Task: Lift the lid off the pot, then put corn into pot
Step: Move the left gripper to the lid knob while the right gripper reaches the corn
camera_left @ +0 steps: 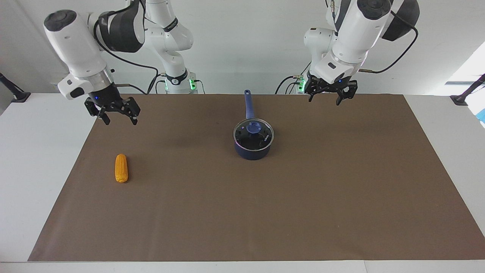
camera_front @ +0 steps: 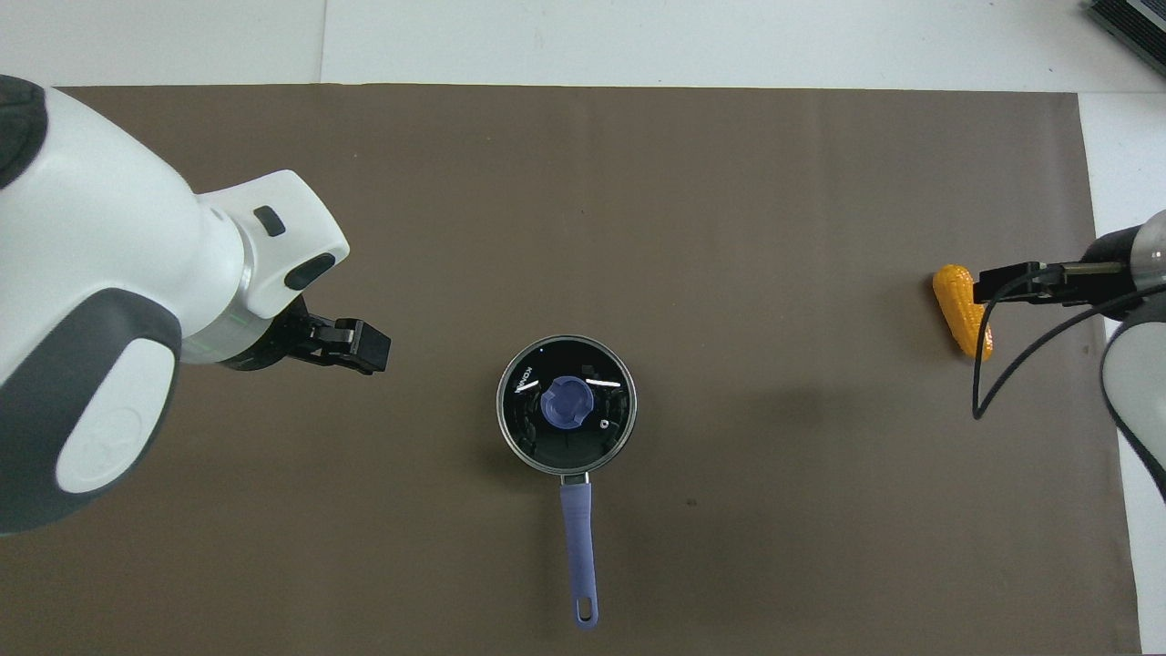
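A: Where is the pot (camera_left: 253, 146) sitting?
B: It is sitting near the middle of the brown mat (camera_left: 341, 197), handle pointing toward the robots. The lid (camera_left: 253, 131) is resting on it, blue knob up.

A: And the corn (camera_left: 121, 168)?
B: It is lying on the mat toward the right arm's end of the table, well apart from the pot, slightly farther from the robots than it.

A: Right gripper (camera_left: 112, 112)?
B: It is hanging in the air over the mat's edge at that end, fingers spread wide, holding nothing.

A: Left gripper (camera_left: 329, 93)?
B: It is hovering over the mat, toward the left arm's end, jaws also standing wide and empty.
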Tool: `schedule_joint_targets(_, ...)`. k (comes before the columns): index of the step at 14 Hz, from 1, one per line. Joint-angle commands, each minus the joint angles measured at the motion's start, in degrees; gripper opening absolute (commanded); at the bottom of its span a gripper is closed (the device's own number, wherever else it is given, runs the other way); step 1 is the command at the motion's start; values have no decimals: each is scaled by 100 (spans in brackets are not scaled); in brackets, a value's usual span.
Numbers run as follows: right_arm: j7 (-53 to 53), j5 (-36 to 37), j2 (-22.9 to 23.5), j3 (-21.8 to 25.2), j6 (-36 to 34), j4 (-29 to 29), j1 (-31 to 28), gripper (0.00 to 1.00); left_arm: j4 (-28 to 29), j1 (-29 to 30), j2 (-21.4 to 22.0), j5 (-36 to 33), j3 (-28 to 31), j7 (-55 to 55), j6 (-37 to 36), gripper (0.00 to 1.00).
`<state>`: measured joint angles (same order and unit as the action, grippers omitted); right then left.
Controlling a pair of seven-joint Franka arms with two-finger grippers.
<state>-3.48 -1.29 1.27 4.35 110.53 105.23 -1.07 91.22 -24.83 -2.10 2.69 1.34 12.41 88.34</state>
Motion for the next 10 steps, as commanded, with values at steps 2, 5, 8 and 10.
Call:
schedule_joint_targets(2, -854, -82, 855, -31, 985, -2, -280, 100, 106, -582, -299, 65, 95, 841, 595, 100)
schedule_joint_targets(5, -1487, -82, 1287, -22, 1707, -2, -332, 100, 106, -951, -667, 65, 95, 1420, 1096, 100)
schedule_joint_targets(8, -2120, -82, 1691, -22, 2032, -2, -508, 100, 71, -1322, -1178, 38, 95, 1940, 1622, 100)
schedule_joint_targets(10, -2612, -82, 1981, -31, 2183, -2, -604, 100, 89, -1479, -1353, 39, 95, 2159, 1844, 100)
